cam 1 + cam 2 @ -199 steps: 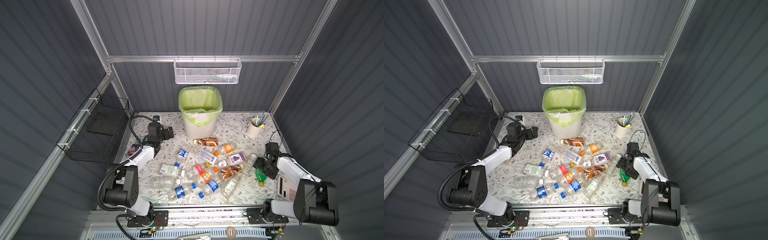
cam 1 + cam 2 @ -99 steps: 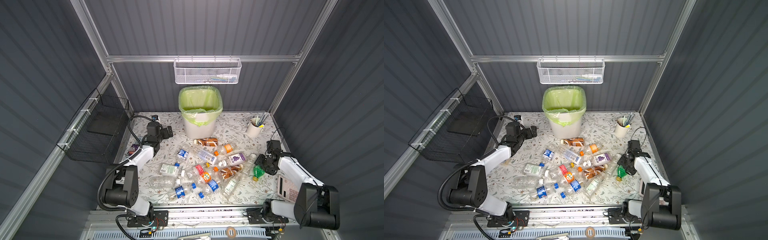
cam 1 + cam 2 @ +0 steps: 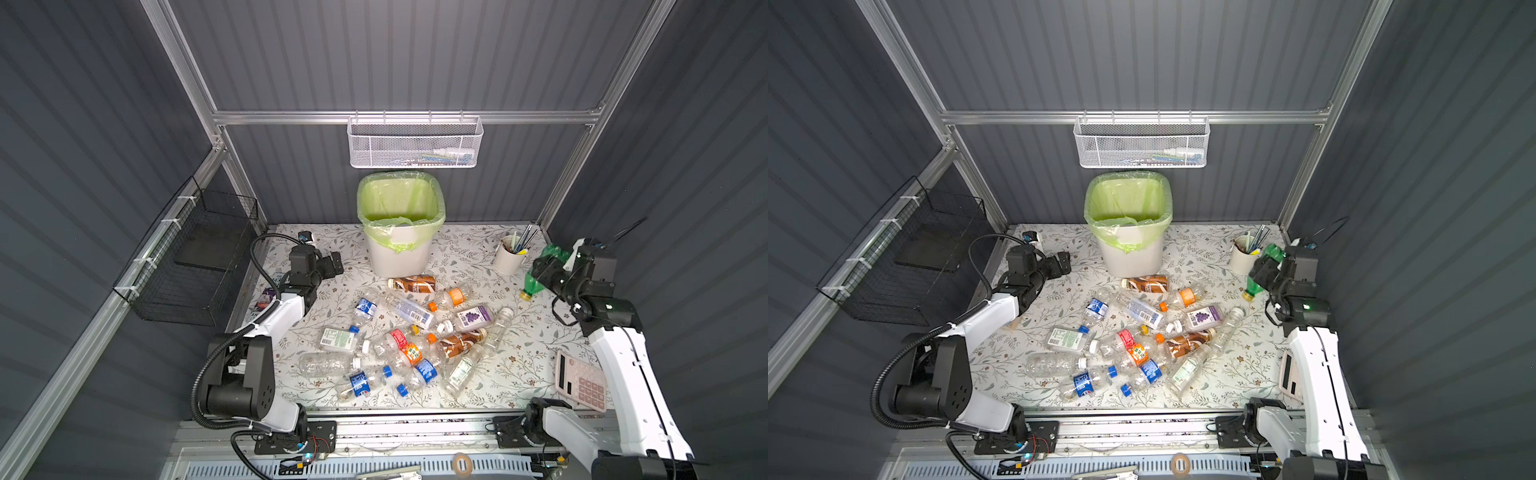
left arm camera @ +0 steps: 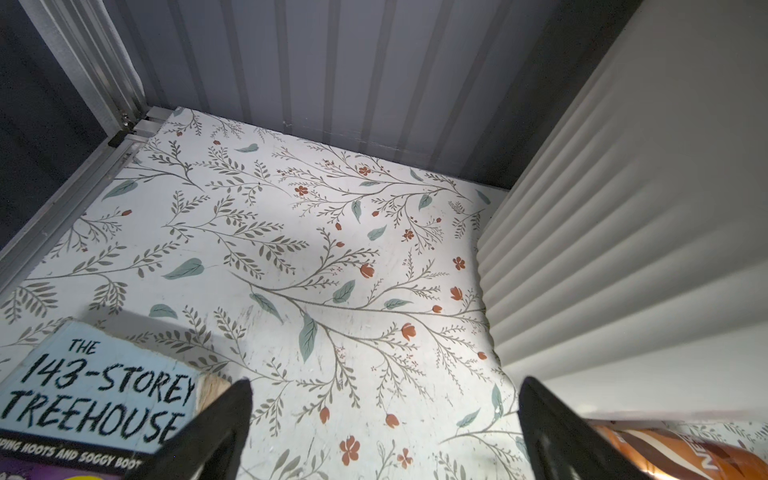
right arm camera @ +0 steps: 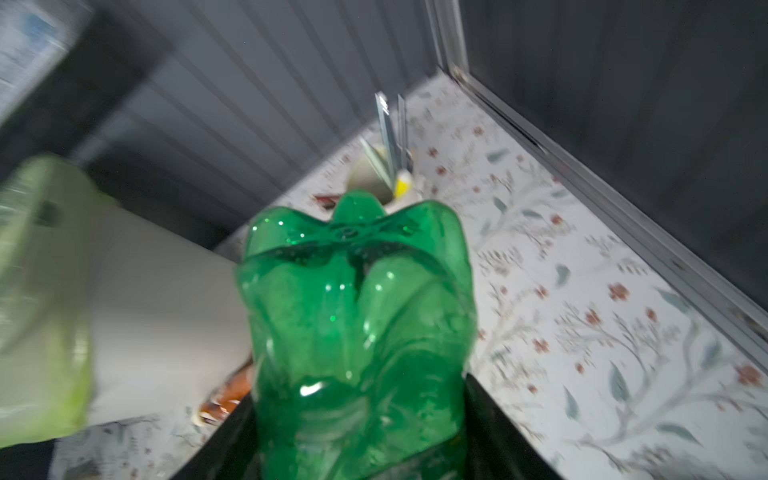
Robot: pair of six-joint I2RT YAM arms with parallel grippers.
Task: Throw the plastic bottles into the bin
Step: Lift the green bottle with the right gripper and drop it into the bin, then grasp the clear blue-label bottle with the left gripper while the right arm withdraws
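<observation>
In both top views the right claw (image 3: 545,269) is holding the green bottle (image 3: 533,282) in the air, clamped on its body, cap pointing down, just beside the cup of pens (image 3: 508,262). 1 sec ago this bottle was lying on the table (image 3: 478,245) at the right edge of the pile, so it is being lifted and carried toward the back. The bin (image 3: 438,210) is standing at the back middle, well apart from it, and I am not seeing any bottle inside. Approx. 15 other bottles (image 3: 409,352) are lying in the middle. The left claw (image 3: 332,264) is hovering low near the bin, same place as 1 sec ago. In the left wrist view its fingers (image 4: 224,424) are standing wide apart over bare table, gripping nothing, w/ a book (image 4: 95,399) on 1 side and the bin's wall on the other. The right wrist view is blurring from motion: the green bottle's base is filling the middle between the black jaws, w/ the bin on the left. I am judging that the pick is done and the carry is beginning; the bottle is needing more height to clear the rim.
</observation>
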